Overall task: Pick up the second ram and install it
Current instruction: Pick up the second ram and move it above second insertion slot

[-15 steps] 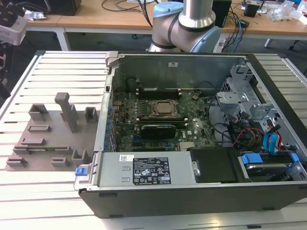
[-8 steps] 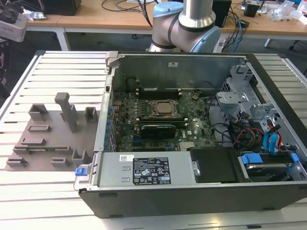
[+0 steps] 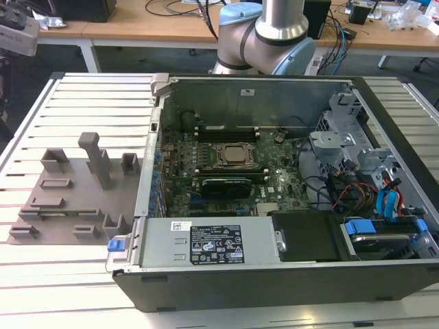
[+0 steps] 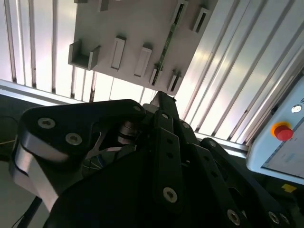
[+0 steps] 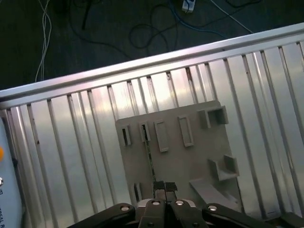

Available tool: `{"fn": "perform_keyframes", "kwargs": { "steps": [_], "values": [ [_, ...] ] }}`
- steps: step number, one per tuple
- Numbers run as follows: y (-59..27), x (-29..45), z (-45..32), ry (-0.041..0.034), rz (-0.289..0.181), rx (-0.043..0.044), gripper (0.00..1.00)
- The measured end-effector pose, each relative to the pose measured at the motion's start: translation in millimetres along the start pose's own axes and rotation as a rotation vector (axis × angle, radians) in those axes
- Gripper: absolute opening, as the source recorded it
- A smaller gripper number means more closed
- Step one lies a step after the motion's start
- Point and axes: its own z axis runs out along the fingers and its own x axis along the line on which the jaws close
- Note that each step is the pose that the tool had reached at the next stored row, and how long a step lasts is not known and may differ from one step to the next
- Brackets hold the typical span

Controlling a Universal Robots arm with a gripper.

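The black fingers (image 5: 159,186) are pressed together, pinching nothing, and point down from the wrist over one edge of a flat, matte grey holder plate (image 5: 187,164) with raised rectangular slots. The second ram (image 5: 149,154), a thin green stick, stands on edge in one slot, just beyond the fingertips. The counter (image 5: 80,142) beneath is shiny ribbed aluminium slats

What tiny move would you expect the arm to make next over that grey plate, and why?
Probably a straight descent toward the green ram stick. It stands on edge in a slot of the grey plate, and in the first wrist view the gripper hangs well above the plate, roughly lined up with one end of the stick, apart from it.
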Motion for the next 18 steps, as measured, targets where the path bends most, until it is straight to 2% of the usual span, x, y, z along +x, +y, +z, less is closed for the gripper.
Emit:
{"fn": "perform_keyframes", "kwargs": {
  "steps": [2, 4, 9, 11, 12, 15, 18],
  "values": [
    [0.0, 0.0, 0.0, 0.0009, -0.021, -0.0005, 0.1],
    [0.0, 0.0, 0.0, 0.0027, -0.063, -0.0015, 0.1],
    [0.0, 0.0, 0.0, 0.003, -0.068, -0.0017, 0.11],
    [0.0, 0.0, 0.0, 0.003, -0.068, -0.0016, 0.23],
    [0.0, 0.0, 0.0, 0.003, -0.069, -0.0017, 0.36],
    [-0.1, 0.0, 0.1, 0.003, -0.069, -0.0017, 0.36],
    [-0.4, 0.2, 8.6, 0.0031, -0.069, -0.0017, 0.36]
  ]
}}
